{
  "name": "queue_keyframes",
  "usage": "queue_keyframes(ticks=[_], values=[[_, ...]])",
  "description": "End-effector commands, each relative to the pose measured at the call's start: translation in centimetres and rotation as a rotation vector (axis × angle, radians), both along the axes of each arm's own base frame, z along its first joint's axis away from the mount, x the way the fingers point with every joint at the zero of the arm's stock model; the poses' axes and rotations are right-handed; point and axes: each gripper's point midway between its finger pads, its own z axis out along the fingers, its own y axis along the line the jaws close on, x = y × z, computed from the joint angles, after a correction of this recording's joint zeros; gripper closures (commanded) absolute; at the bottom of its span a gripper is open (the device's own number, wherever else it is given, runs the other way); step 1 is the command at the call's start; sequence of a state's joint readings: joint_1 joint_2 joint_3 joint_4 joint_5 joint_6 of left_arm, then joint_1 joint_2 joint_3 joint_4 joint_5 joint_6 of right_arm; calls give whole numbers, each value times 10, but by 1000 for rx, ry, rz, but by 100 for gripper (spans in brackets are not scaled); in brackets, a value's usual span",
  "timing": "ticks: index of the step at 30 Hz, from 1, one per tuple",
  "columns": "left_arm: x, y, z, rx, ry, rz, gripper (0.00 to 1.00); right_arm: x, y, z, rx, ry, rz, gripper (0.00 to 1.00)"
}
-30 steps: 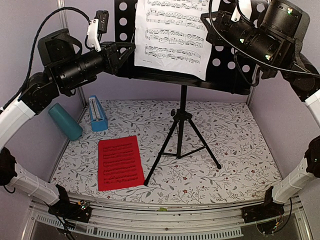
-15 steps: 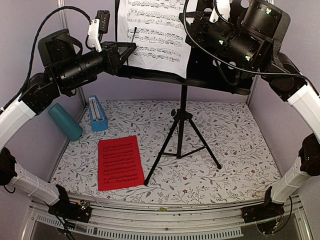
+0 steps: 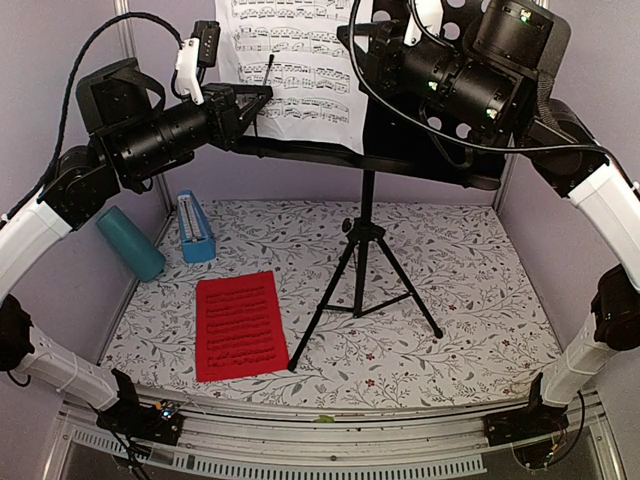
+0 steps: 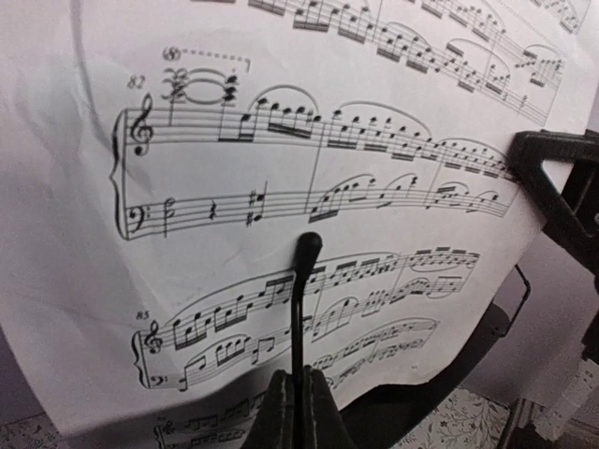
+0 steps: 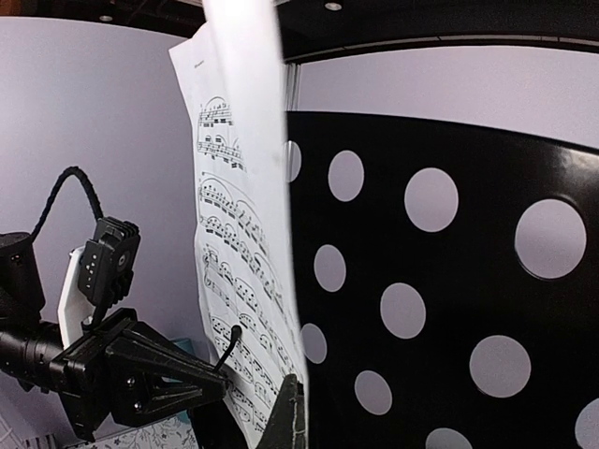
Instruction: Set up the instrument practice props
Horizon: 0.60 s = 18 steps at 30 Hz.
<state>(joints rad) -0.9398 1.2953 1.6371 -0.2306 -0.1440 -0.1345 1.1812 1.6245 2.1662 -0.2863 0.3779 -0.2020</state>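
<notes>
The black tripod music stand stands mid-table, its perforated desk at the top back. My right gripper is shut on the right edge of the white sheet of music and holds it upright in front of the desk's left part; the sheet also shows in the right wrist view. My left gripper is shut on the desk's thin black page-holder wire, which lies against the sheet's front. The red sheet of music lies flat on the table at front left. The blue pyramid metronome stands at back left.
A teal cylinder cup lies tilted against the left wall beside the metronome. The tripod's legs spread over the floral table cover. Purple walls close in the left, back and right sides.
My right gripper has carried the white sheet leftward across the desk, toward my left gripper. The left gripper has stayed on the wire.
</notes>
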Motion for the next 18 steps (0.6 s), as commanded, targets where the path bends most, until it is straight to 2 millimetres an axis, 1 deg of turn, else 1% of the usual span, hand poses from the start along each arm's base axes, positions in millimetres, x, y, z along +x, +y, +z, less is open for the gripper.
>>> queue_keyframes(ticks=[1,6,13,16,17,18], values=[[-4,-6,1,10,-8,-20,100,-2,-2,4,-24,-17,19,100],[-3,-8,0,13,-2,-19,100,1,-2,1,-48,-17,22,100],[-2,-8,0,14,3,-17,100,4,4,-8,-69,3,34,100],[-2,-8,0,13,6,-14,100,6,3,-8,-68,6,26,100],[-2,-8,0,12,7,-14,97,6,2,-8,-66,7,23,100],[-2,-8,0,10,7,-13,91,6,1,-8,-65,10,21,100]])
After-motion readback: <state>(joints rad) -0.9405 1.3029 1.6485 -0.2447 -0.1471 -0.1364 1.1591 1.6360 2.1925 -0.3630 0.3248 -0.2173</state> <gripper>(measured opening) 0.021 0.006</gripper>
